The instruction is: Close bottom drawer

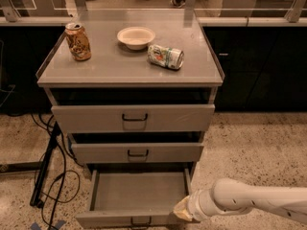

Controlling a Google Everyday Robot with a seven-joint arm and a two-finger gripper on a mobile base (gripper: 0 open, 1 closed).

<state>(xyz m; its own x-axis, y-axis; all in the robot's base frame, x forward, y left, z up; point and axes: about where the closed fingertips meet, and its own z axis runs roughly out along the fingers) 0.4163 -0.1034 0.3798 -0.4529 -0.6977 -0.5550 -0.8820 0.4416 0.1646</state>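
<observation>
The bottom drawer (136,193) of the grey metal cabinet is pulled out, its bare inside showing. Its front panel (124,219) with a small dark loop handle (140,222) sits at the lower edge of the camera view. My white arm comes in from the right. The gripper (183,212) is at the drawer's front right corner, beside the front panel. The middle drawer (137,153) and top drawer (133,118) above are pushed in.
On the cabinet top (110,66) stand a brown can (78,41), a white bowl (136,37) and a green-white can lying on its side (165,56). Black cables and a stand leg (45,169) lie on the speckled floor at left. Dark cabinets run behind.
</observation>
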